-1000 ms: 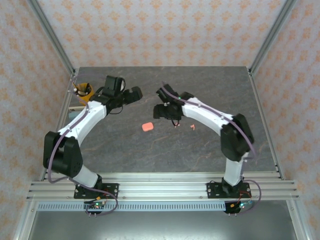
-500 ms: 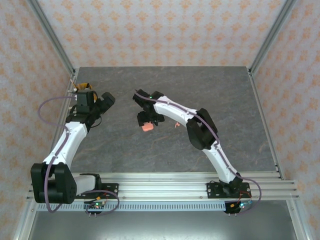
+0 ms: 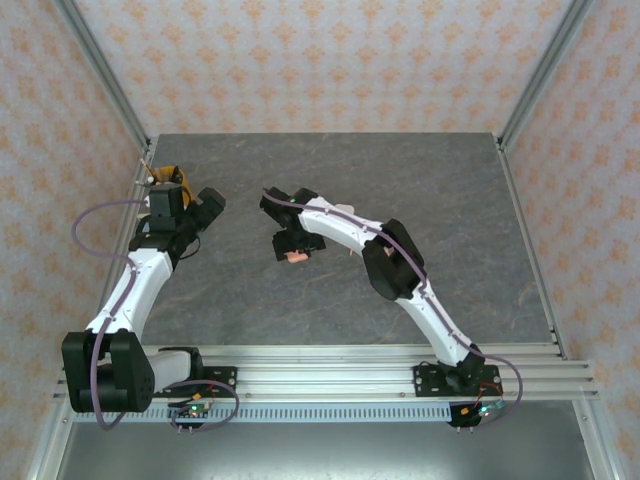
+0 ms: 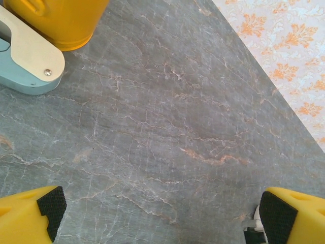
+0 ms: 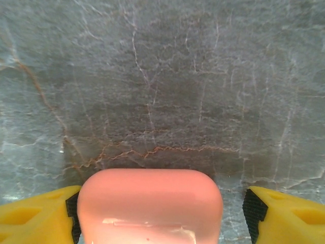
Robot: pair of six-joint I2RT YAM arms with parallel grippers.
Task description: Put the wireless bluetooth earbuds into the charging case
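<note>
R gripper (image 5: pixel 162 216): jaws apart, straddling pink charging case (image 5: pixel 150 203) (gap visible on 3 o'clock side). Case lies flat on desk (image 3: pixel 420 180), slightly toward 9 o'clock of ctr. L gripper (image 4: pixel 165 218): jaws fully spread over bare desk; yellow cup (image 4: pixel 56 20) at 11 o'clock.

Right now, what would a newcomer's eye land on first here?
The pink charging case in the middle of the table, sitting inside the open right gripper. Next, the yellow cup at the far left edge, just ahead of the open left gripper.
</note>
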